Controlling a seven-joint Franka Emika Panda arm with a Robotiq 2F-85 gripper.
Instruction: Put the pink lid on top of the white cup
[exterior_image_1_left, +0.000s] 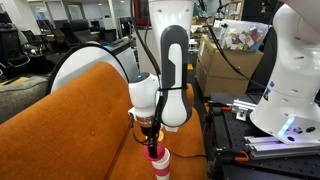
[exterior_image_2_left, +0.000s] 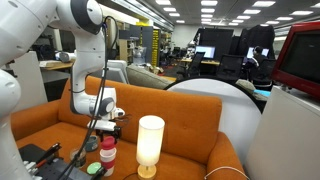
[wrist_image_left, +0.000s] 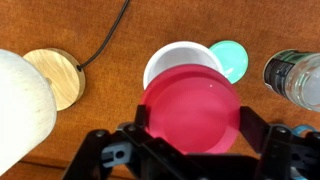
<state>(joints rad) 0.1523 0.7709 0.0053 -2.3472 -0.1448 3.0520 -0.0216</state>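
Clamping the pink lid (wrist_image_left: 190, 105) by two opposite edges, the gripper (wrist_image_left: 192, 130) comes into the wrist view from the bottom. Its jaws are spread only as wide as the lid and press against its rim on either side.

The white cup (wrist_image_left: 172, 55) stands directly beyond the lid. Only the upper left arc of its round rim shows, because the lid covers the rest of the mouth and sits offset toward the lower right. The wrist view does not show whether lid and rim touch. In an exterior view the lid (exterior_image_1_left: 153, 150) hangs just under the gripper (exterior_image_1_left: 150, 128), close above the cup (exterior_image_1_left: 161, 168); any gap between them is too small to judge.

Room is tight on the cup's right. A teal disc (wrist_image_left: 232, 58) lies flat just beside the cup's rim, and a clear bottle (wrist_image_left: 297, 80) stands farther right at the frame edge. The left is more open: a strip of bare sofa seat (wrist_image_left: 110, 100) separates the cup from a wooden disc (wrist_image_left: 55, 75), and a black cable (wrist_image_left: 110, 35) runs from the disc toward the top of the view. A cream cylinder (wrist_image_left: 20, 115) fills the far left edge, and stands upright near the gripper in an exterior view (exterior_image_2_left: 150, 140).

The orange sofa's back stands behind the seat in both exterior views
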